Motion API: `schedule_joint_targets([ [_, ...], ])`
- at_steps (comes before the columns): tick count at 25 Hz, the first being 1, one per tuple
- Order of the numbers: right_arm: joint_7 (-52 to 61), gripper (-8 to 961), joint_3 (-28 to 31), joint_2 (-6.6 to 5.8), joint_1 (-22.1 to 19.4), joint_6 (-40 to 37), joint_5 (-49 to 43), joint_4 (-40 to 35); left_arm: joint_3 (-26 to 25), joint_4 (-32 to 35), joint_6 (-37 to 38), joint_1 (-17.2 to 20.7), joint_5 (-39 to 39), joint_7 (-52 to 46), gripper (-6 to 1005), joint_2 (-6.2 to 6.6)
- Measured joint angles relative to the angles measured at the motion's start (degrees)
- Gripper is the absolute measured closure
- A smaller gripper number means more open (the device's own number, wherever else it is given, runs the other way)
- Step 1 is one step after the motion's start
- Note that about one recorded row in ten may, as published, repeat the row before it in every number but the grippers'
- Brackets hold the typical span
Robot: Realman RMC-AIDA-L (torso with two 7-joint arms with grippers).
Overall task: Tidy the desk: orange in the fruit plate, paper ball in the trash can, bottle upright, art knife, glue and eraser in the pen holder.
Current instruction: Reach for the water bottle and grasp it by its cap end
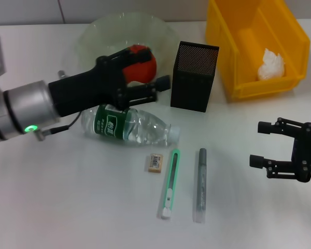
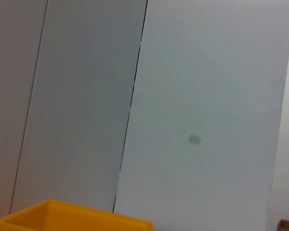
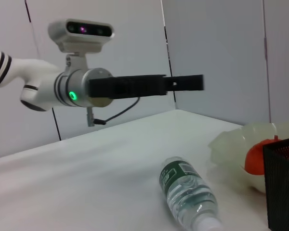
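Note:
The orange [image 1: 144, 66] lies in the fruit plate [image 1: 93, 36]. My left gripper [image 1: 154, 67] hovers open above it, well clear of the table in the right wrist view, where the left gripper [image 3: 183, 83] is level. The bottle [image 1: 127, 126] lies on its side, cap to the right. In front of it lie the eraser [image 1: 155, 162], the green-white art knife [image 1: 170, 182] and the grey glue stick [image 1: 201, 184]. The pen holder [image 1: 194, 76] stands upright. The paper ball [image 1: 271, 65] rests inside the trash can [image 1: 233, 46]. My right gripper [image 1: 260, 144] is open at the right, holding nothing.
The right wrist view shows the bottle [image 3: 190, 197], the fruit plate [image 3: 231, 144] with the orange [image 3: 255, 159], and a corner of the pen holder [image 3: 284, 183]. The left wrist view shows only wall panels, the trash can's rim [image 2: 72, 216] and the corner of something brown.

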Motion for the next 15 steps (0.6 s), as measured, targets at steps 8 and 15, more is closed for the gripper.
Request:
schedule_joint_targets([
  [8, 0.3, 121, 0.0, -0.03, 0.0, 0.1, 0.3, 0.0, 0.3, -4.4, -7.1, -6.8, -0.2, 0.5, 165, -0.51],
  [15, 0.5, 121, 0.0, -0.10, 0.1, 0.1, 0.4, 0.0, 0.4, -4.4, -7.4, -7.0, -0.2, 0.5, 169, -0.54],
])
